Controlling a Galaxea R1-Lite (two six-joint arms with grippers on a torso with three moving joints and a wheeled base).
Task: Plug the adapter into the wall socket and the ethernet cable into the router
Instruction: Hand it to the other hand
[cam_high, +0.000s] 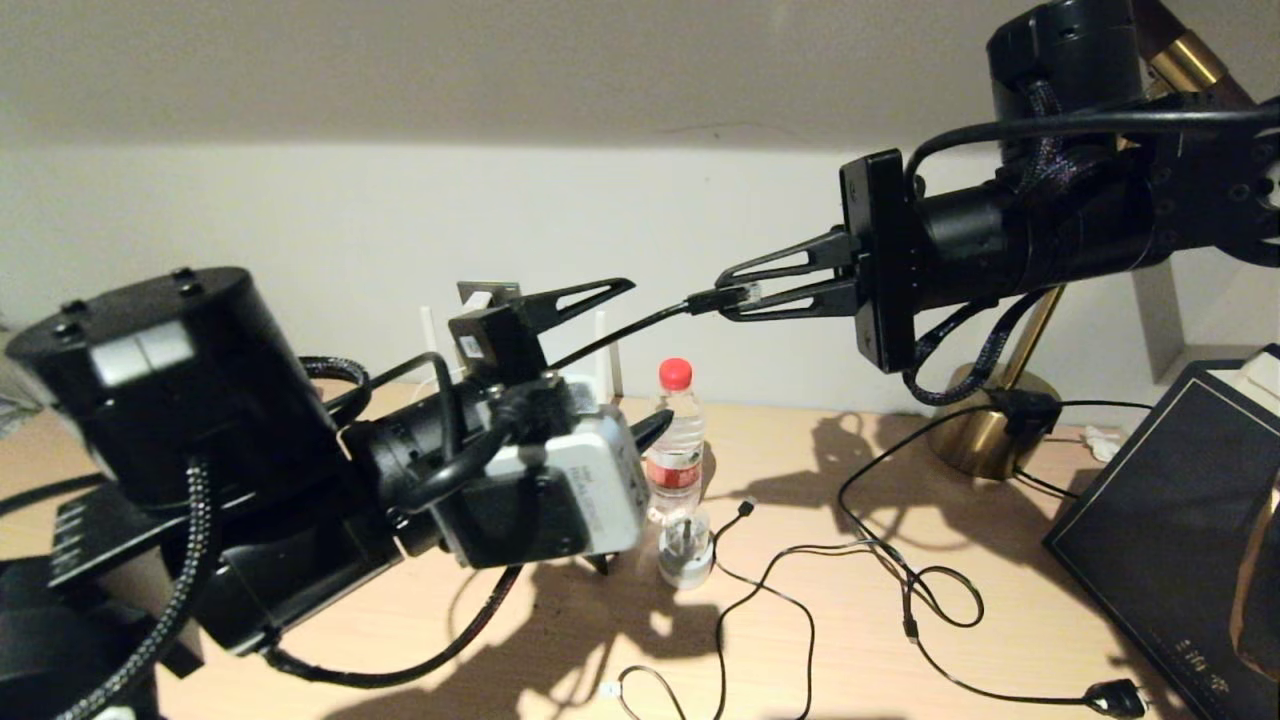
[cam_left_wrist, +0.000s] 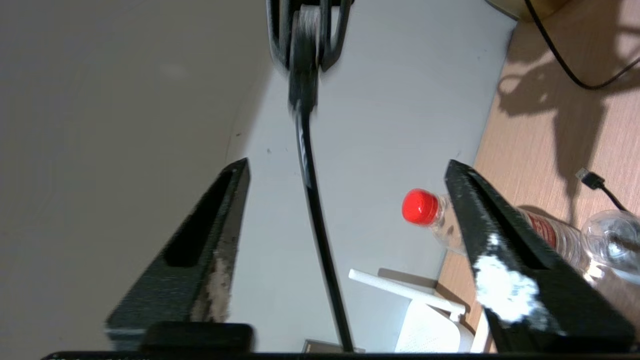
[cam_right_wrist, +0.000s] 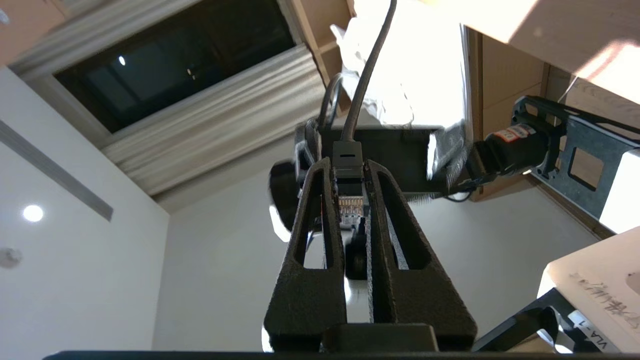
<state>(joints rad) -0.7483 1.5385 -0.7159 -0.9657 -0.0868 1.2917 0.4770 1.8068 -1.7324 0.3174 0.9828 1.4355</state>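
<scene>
Right gripper (cam_high: 740, 292), upper right of centre, pinches the thick black ethernet cable (cam_high: 620, 335) by its clear-tipped connector; left gripper (cam_left_wrist: 345, 240), near the centre, gapes wide around nothing.

A clear plastic bottle (cam_high: 676, 440) with a red cap (cam_high: 676, 373) stands upright on the wooden desk (cam_high: 850, 640), near the white wall (cam_high: 350, 230). A small glass (cam_high: 686, 553) stands just in front of it. A brass lamp base (cam_high: 985, 425) sits further right. Thin black cords (cam_high: 900, 580) lie in loops on the desk. A dark box (cam_high: 1180, 500) lies at the right edge.
</scene>
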